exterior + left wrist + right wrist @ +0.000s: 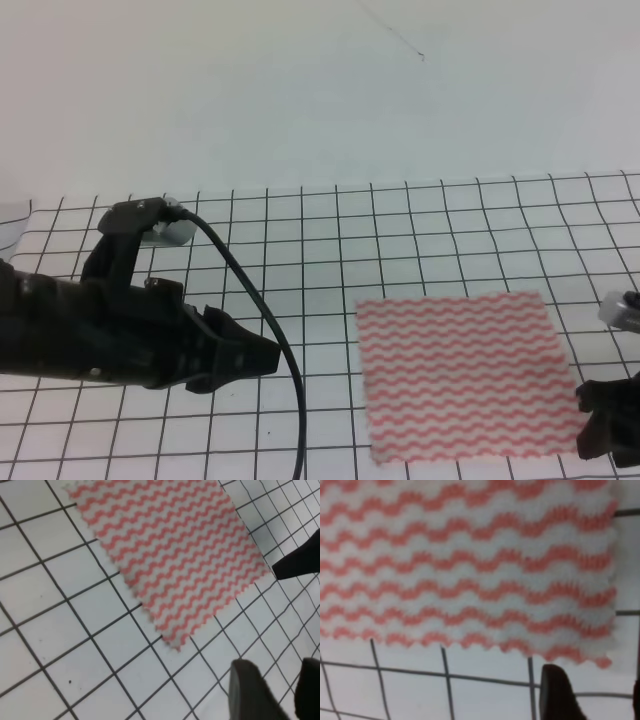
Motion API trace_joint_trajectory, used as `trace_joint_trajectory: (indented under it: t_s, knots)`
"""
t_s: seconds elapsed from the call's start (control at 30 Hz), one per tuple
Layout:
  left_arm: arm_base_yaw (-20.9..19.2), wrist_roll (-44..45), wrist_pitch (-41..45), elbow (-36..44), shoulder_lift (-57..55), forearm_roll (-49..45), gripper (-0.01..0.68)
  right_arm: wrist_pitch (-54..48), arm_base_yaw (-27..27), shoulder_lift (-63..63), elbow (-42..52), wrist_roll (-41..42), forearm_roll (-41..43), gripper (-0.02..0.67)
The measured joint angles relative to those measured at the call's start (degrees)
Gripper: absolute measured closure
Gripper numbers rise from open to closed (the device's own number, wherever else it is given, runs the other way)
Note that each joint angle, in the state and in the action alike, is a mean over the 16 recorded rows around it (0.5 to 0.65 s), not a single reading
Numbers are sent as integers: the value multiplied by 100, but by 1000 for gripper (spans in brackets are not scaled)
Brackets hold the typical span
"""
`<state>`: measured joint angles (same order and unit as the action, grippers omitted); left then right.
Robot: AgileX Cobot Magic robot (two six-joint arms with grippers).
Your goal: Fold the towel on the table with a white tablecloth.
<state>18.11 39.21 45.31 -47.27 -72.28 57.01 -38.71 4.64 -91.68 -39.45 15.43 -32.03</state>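
Observation:
The towel (460, 375), white with pink-red wavy stripes, lies flat and unfolded on the white tablecloth (400, 240) of the table, right of centre. My left gripper (268, 357) hovers over the cloth about two grid squares left of the towel's left edge. In the left wrist view its fingers (250, 690) stand apart, open and empty, short of the towel (170, 555). My right gripper (598, 420) sits at the towel's near right corner. In the right wrist view it (597, 700) is open, one finger (557, 695) just off the towel's (465, 560) edge.
A black cable (290, 400) hangs from the left arm down to the front edge. A small pale grey part (172, 232) sits on the left arm near the top of the cable. The plain wall rises beyond the grid cloth.

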Motion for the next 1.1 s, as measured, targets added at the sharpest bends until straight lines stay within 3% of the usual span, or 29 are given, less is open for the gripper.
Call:
trace_joint_trajectory:
  t_s: [0.2,0.57,1.1]
  knots:
    - [0,-8,11,-6,-18,8,472,239,0,-303,-6,94,-283,325]
    - [0,14,43,-6,-18,8,466,506,0,-460,-18,369,-760,342]
    - [0,26,23,-6,-18,8,466,694,0,-466,-34,1211,-1358,612]
